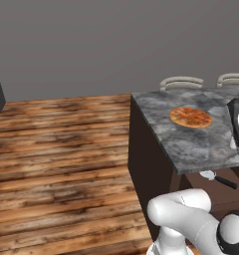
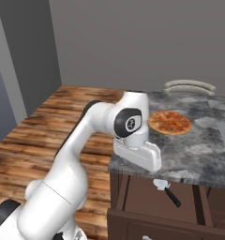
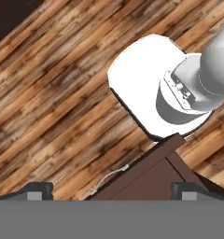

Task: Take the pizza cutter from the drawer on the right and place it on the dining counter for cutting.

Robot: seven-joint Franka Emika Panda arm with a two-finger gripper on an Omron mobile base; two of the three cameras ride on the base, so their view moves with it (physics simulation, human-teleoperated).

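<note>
Pizza cutter (image 2: 166, 190) lying flat inside the pulled-out drawer (image 2: 147, 202), below the dining counter (image 2: 198, 154) edge, at 6 o'clock from the pizza (image 2: 169, 122). Gripper (image 3: 111, 190) spread wide, empty, aimed at floor and drawer corner.

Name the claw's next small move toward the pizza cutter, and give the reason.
Probably swing the open claw over the pizza cutter, since the cutter lies untouched in the open drawer below the dining counter, while the claw points at the floor.
</note>
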